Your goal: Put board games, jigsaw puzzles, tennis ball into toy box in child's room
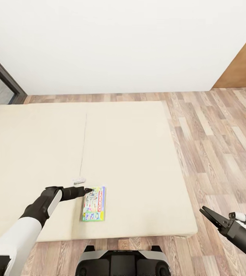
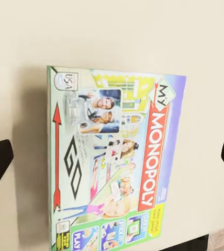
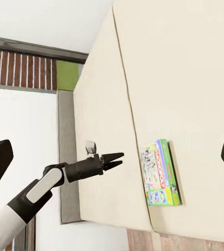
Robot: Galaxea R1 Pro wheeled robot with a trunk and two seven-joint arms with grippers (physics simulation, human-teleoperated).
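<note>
My Monopoly box (image 1: pixel 94 204) lies flat near the cream bed's (image 1: pixel 31 153) front edge; left gripper (image 2: pixel 112 157) spread wide above it, empty; right gripper (image 1: pixel 211 215) parted, idle over the floor. Risk: flat box offers little grip edge; fingers may slip or push it off the mattress.

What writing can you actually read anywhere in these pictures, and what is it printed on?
"MY MONOPOLY": red band on the board game box lying on the bed.
"GO": large black letters on the box lid, beside a red arrow.
"USA": small round mark in one lid corner.
"PLAY": small panel along one end of the lid.
Other small panels and badges there: too small or blurred to read.
Nothing legible elsewhere.
</note>
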